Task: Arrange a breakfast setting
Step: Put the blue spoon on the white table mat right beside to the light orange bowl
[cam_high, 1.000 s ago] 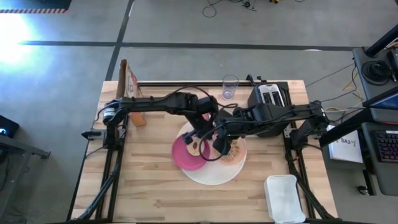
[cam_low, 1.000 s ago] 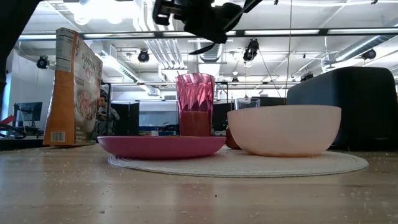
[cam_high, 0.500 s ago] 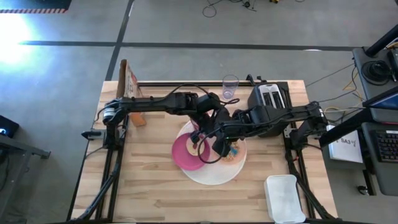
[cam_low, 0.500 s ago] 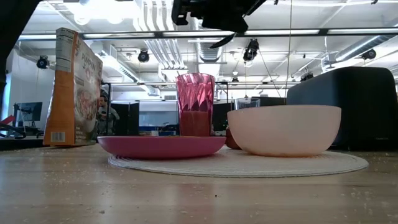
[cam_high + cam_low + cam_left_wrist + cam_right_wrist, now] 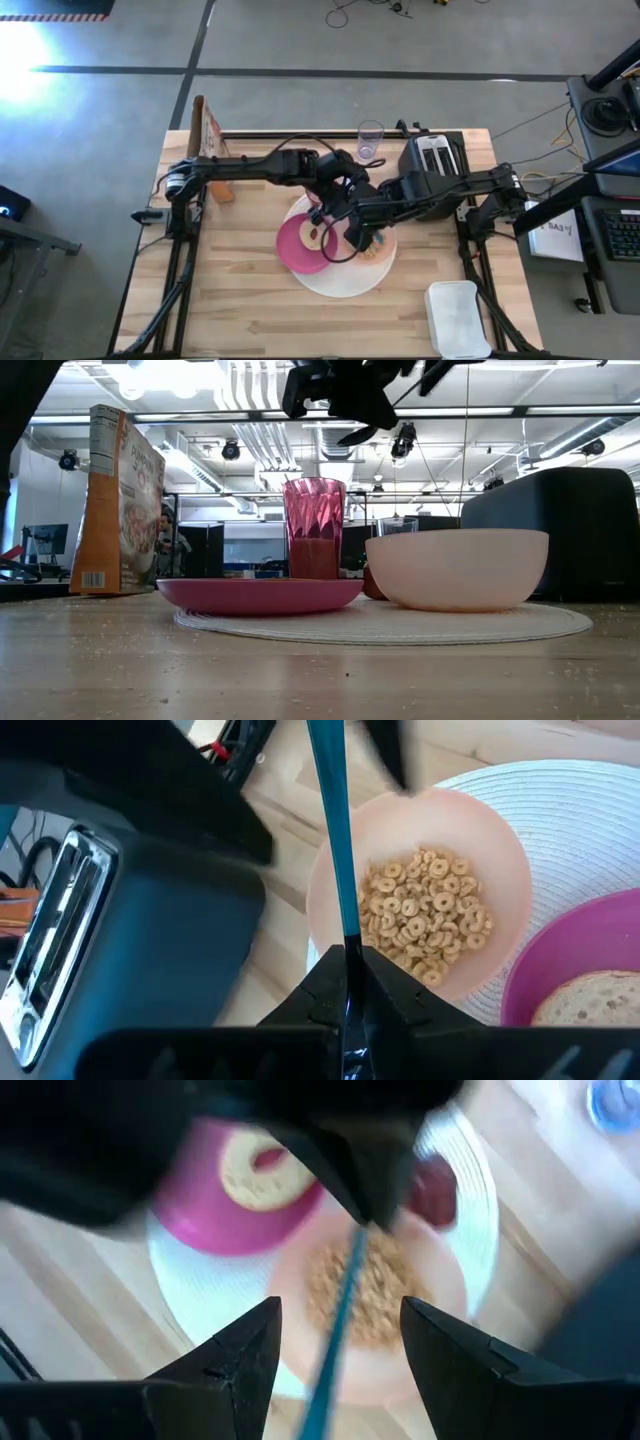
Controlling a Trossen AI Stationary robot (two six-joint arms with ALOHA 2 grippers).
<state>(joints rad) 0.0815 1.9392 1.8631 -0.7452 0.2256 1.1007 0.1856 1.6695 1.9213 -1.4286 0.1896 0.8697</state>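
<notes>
Teal plastic marks the spoon (image 5: 334, 840), whose handle is pinched between the fingers of the left hand (image 5: 349, 982), clenched on it above the peach bowl (image 5: 420, 910). Directly beneath that hand the bowl holds ring-shaped cereal (image 5: 422, 920). The right hand (image 5: 340, 1342) hangs over the same bowl with its two dark fingers spread apart and the teal handle running between them without touching either.

Just beside the bowl, on the left hand's side, sits the magenta plate (image 5: 302, 245) with a round slice of bread (image 5: 588, 1002) on it. Both bowl and magenta plate rest on the large white placemat (image 5: 345, 280), and the pink cup (image 5: 314, 528) stands on that placemat too, behind the magenta plate in the low view.

Farther out from the right hand, the black toaster (image 5: 432, 155) stands near the surface's (image 5: 240, 310) back edge, and a clear glass (image 5: 370, 139) is next to it. A cereal box (image 5: 122, 500) stands well away beyond the left arm. A white tub (image 5: 458, 318) lies at the near corner on the right arm's side.
</notes>
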